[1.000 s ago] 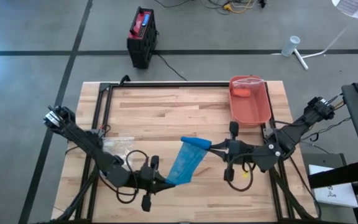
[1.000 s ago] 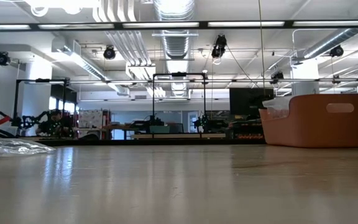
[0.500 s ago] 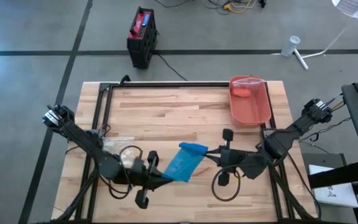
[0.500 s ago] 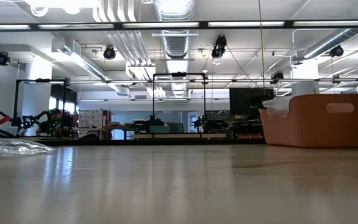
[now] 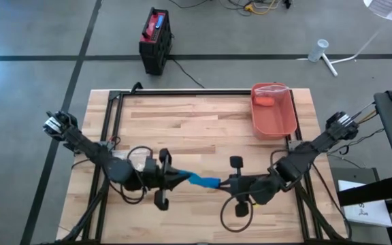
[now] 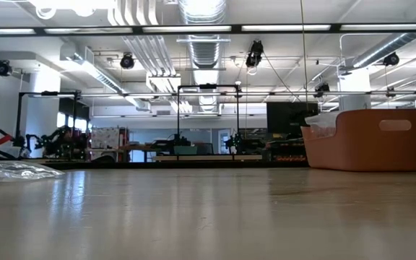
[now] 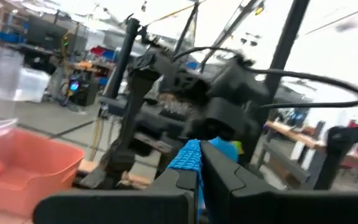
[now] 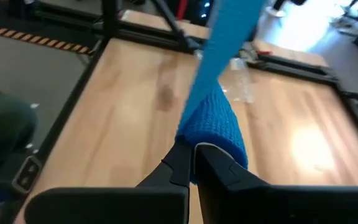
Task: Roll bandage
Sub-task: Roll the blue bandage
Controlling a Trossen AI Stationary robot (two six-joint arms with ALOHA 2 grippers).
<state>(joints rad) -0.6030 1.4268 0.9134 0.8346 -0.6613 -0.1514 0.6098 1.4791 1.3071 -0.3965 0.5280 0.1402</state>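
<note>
My left gripper (image 5: 181,178) and my right gripper (image 5: 222,182) face each other over the front part of the butcher-block wooden table (image 5: 182,122), well in front of the salmon plastic bin (image 5: 275,112). Both are clenched on the blue bandage (image 5: 201,180), a woven, crinkly strip stretched short between them, above the planks. At my right fingertips (image 8: 188,163) the fabric bunches into a rounded wad. A crumpled clear plastic wrapper (image 5: 136,158) lies beside my left arm, far left of the bin.
</note>
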